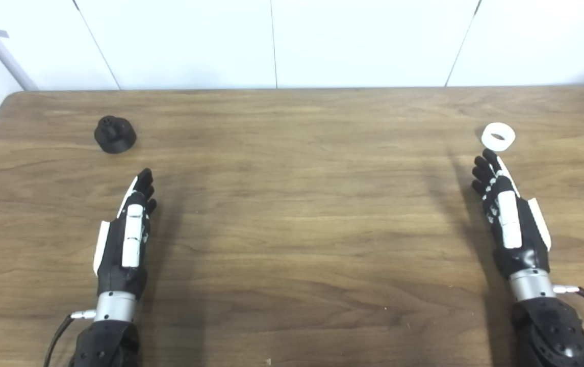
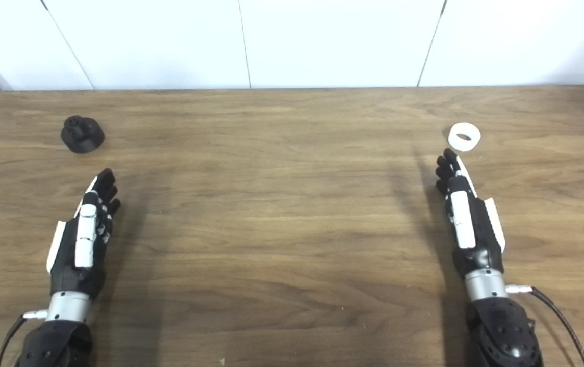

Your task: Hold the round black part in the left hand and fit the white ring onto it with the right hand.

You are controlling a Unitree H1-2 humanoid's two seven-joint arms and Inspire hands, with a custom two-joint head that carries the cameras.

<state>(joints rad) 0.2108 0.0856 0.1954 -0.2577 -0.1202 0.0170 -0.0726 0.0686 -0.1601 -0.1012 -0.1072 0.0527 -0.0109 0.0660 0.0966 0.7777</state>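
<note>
Reaching for the two parts was the step in hand, and neither had been picked up yet. The round black part (image 1: 114, 134) sat upright on the wooden table (image 1: 292, 214), stub uppermost, just beyond the fingertips of the left hand (image 1: 127, 235) and a little to their left. That hand held nothing, its fingers straight and lying close together, edge-on to the camera. To do it well, I judged the left hand should advance past the part's near side, spread its fingers, and close around the wide base, leaving the stub clear.

Far to the right of the black part, near the table's right side, lay the white ring (image 1: 498, 136), flat with its hole facing up. The right hand (image 1: 507, 216), likewise empty with its fingers extended and together, had its fingertips just short of the ring; whether they touched it could not be told. A pinch across the rim would probably suit, since a flat ring could skid away.

Behind the black part, the table ended at plain white wall panels (image 1: 363, 41).
</note>
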